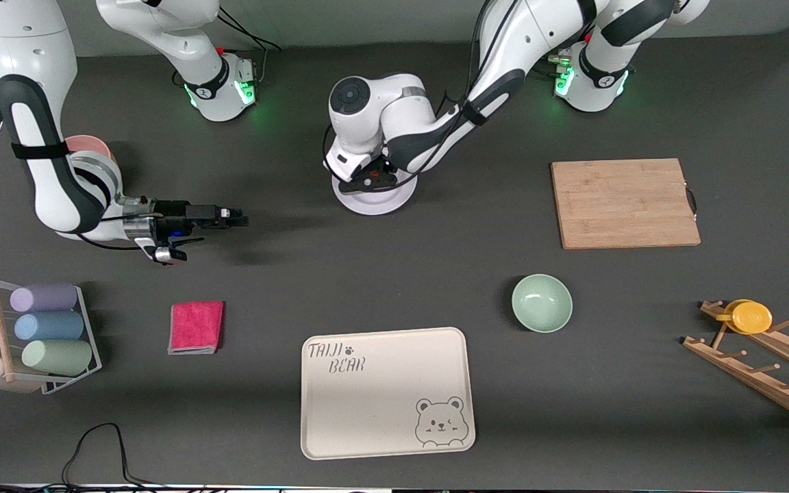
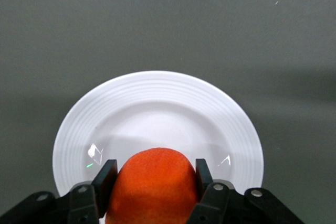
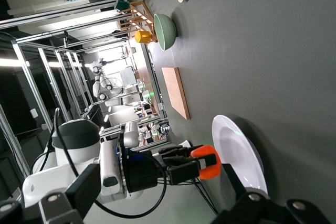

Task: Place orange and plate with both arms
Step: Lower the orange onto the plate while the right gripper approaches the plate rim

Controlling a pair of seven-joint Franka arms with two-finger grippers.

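Observation:
The white plate (image 1: pixel 398 198) lies on the dark table in front of the robots' bases, about midway between them. My left gripper (image 1: pixel 367 180) hangs just over it, shut on the orange (image 2: pixel 155 187). In the left wrist view the fruit fills the gap between the black fingers (image 2: pixel 105 179) above the plate (image 2: pixel 157 114). From the front the hand hides most of the orange. My right gripper (image 1: pixel 235 219) is open and holds nothing; it lies level above the table, toward the right arm's end, pointing at the plate (image 3: pixel 239 156). Its view shows the orange (image 3: pixel 207 162) in the left gripper.
A wooden cutting board (image 1: pixel 624 203) lies toward the left arm's end, with a pale green bowl (image 1: pixel 542 303) nearer the camera. The cream bear tray (image 1: pixel 386 392) sits at the front middle. A pink cloth (image 1: pixel 196 326), a roll rack (image 1: pixel 45 335) and a peg rack with a yellow cup (image 1: pixel 750 316) line the front.

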